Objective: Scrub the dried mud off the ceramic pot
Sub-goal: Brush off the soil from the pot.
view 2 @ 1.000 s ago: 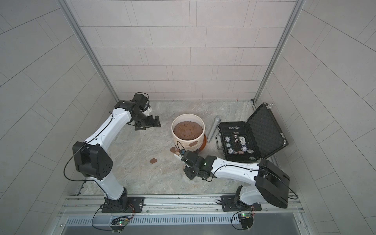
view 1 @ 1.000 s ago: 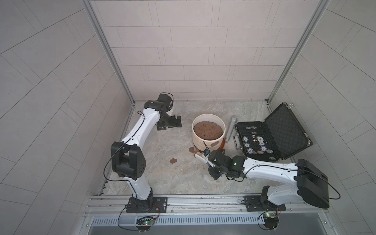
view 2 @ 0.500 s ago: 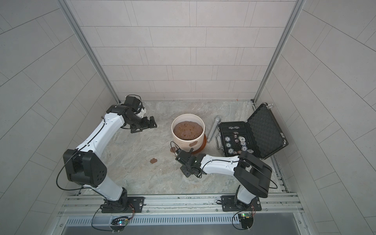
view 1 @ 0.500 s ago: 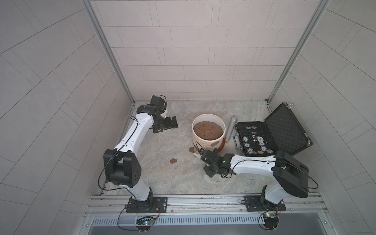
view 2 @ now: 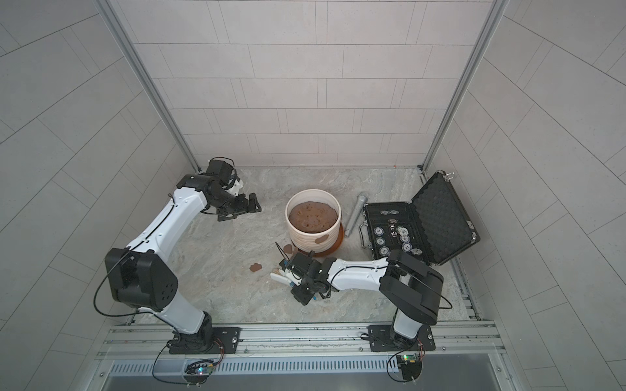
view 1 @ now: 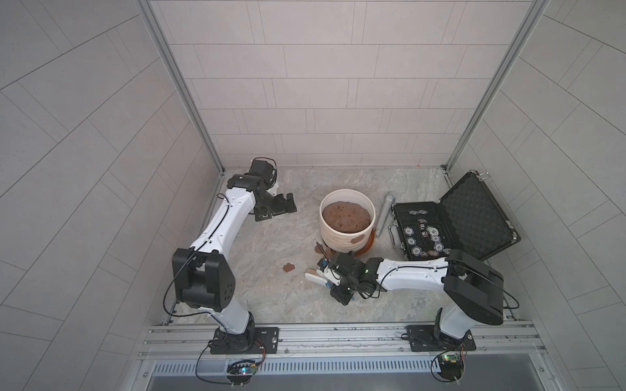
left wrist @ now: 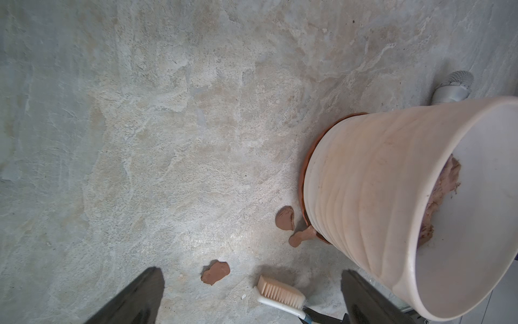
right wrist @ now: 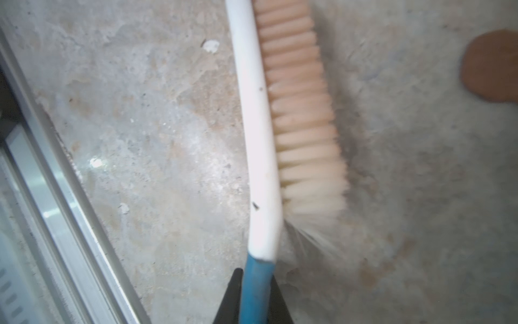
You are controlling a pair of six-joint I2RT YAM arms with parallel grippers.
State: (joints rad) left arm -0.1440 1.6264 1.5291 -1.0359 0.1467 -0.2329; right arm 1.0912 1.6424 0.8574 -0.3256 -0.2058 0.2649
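Pot (view 1: pixel 338 237) upright near the middle of the counter (view 1: pixel 271 298), on a reddish-brown saucer (view 1: pixel 370 241), with a lumpy brown mound (view 1: pixel 345 216) filling the inside. Dried mud (view 1: pixel 356 240) showing as one small patch low on the pot's near wall, plus loose flat patches on the counter: one touching the saucer's edge on the left side, one just beside it, one farther out toward the front. Right pincer (view 1: pixel 326 276) low over the counter in front of the pot, pressed together on the blue handle of a brush (view 1: pixel 313 276); in the right wrist view, black fingers (right wrist: pixel 228 305) pinching that handle, pale bristles pointing sideways toward a mud patch nearby. Brush head apparently just above the counter, though contact is hard to judge. Left pincer (view 1: pixel 276 211) well apart from the pot, off to its left toward the back wall, spread wide and holding nothing. Grey metal cylinder (view 1: pixel 384 216) lying just beside the pot on its right, between it and an open black case (view 1: pixel 474 216) with chips in its foam tray.
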